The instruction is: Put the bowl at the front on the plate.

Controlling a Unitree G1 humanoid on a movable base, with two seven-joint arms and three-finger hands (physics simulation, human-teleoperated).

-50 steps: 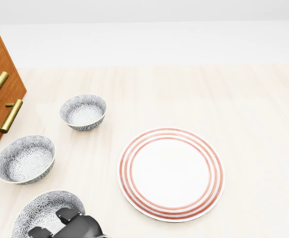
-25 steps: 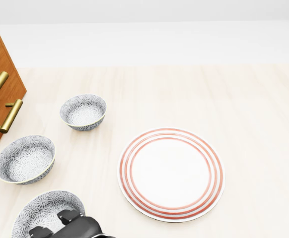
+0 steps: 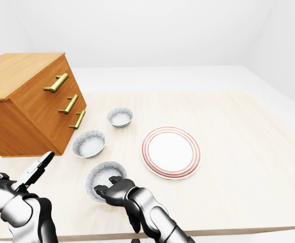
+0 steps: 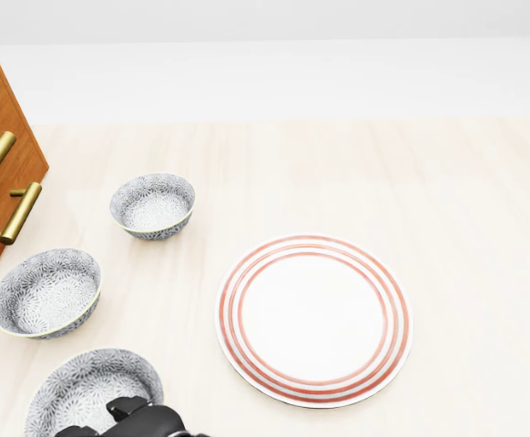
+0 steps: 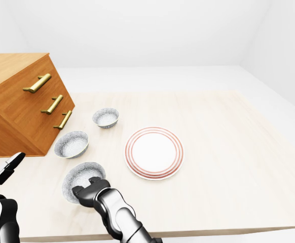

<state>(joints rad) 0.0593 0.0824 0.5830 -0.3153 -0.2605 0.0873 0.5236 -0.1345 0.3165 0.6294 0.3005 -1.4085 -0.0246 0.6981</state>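
Grasp step: right hand (image 3: 110, 187) has fingers curled at the front bowl's (image 3: 99, 174) rim, grip unconfirmed, the bowl on the table (image 3: 238, 152) lower-left of the plate (image 3: 171, 152); the next move likely needs firm closure, then a lift onto the plate.

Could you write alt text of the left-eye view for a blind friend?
The robot's right hand is at the rim of the lowest bowl, with two more bowls above it, left of a red-ringed plate on a pale table. A wooden drawer chest stands at the left; the left hand hovers open below it.
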